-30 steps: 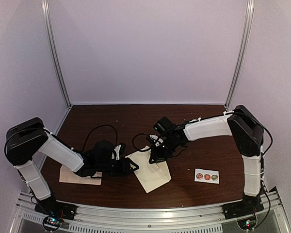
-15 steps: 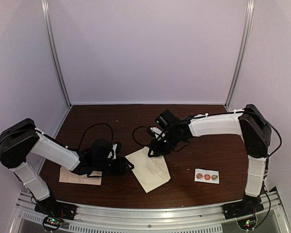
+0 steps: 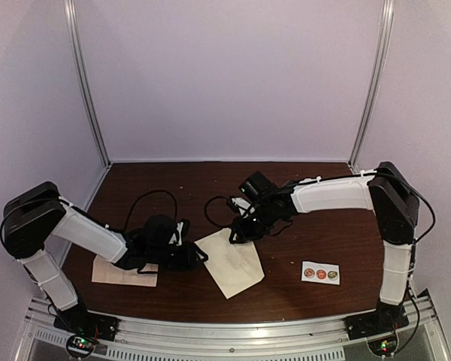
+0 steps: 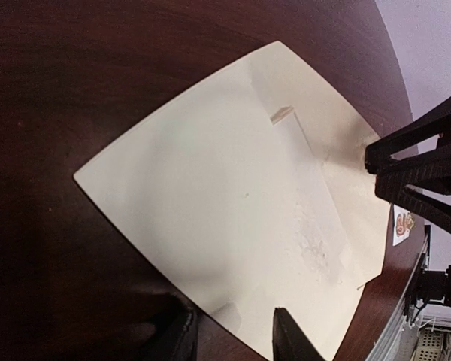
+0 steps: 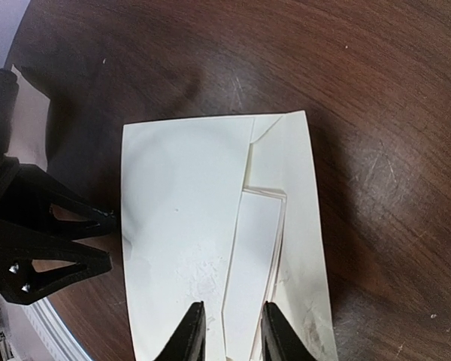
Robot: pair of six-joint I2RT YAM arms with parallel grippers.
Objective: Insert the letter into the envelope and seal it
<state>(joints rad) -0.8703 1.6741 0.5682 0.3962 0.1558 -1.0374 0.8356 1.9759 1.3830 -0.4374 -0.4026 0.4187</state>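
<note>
Letter [image 5: 257,248] looked only partly tucked into envelope [image 5: 180,226], flap unsealed; left gripper [image 4: 233,310] and right gripper [image 5: 231,305] both slightly apart, gripping nothing.

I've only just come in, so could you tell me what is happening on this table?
Two robot arms are working on a cream envelope lying flat mid-table. The left gripper and right gripper sit at opposite edges of it, both with jaws apart, neither lifting it. A white folded sheet, apparently the letter, shows partly tucked into the envelope. The sticker strip lies apart on the right, so sealing is not yet done.
</note>
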